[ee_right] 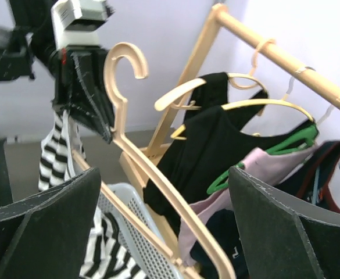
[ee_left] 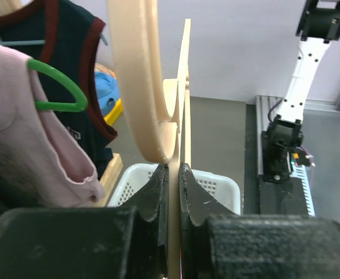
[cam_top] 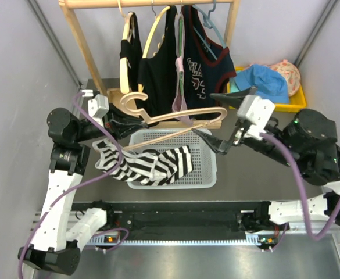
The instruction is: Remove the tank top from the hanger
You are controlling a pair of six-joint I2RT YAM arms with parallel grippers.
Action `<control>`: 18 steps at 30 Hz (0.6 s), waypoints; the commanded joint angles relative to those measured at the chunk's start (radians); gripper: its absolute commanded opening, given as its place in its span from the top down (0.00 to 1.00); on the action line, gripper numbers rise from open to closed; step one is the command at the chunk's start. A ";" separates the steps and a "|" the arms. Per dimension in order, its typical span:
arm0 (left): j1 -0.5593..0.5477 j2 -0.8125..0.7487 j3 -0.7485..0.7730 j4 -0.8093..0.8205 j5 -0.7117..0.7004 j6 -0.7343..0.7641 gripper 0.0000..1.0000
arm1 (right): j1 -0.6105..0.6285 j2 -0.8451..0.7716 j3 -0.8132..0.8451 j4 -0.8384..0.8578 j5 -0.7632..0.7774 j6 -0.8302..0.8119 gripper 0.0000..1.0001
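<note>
- Left gripper (ee_left: pixel 174 174) is clamped on the wooden hanger (cam_top: pixel 178 118) beside its hook.
- Right gripper (cam_top: pixel 222 122) is spread wide around the hanger's other end.
- Striped tank top (cam_top: pixel 152 164) hangs from the hanger's left end over the white basket's (cam_top: pixel 207 170) left rim, mid-desk.

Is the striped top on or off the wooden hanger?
Still partly on: striped top hangs from the hanger's left end, over the basket rim.
</note>
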 commanded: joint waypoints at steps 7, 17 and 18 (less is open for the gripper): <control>-0.029 -0.014 0.024 -0.041 0.099 0.053 0.97 | -0.135 0.258 0.285 -0.415 -0.385 -0.068 0.11; -0.031 -0.030 0.034 -0.070 0.145 0.058 0.97 | -0.288 0.276 0.300 -0.449 -0.597 -0.022 0.26; -0.031 -0.031 0.035 -0.070 0.147 0.058 0.97 | -0.298 0.276 0.285 -0.447 -0.615 -0.011 0.34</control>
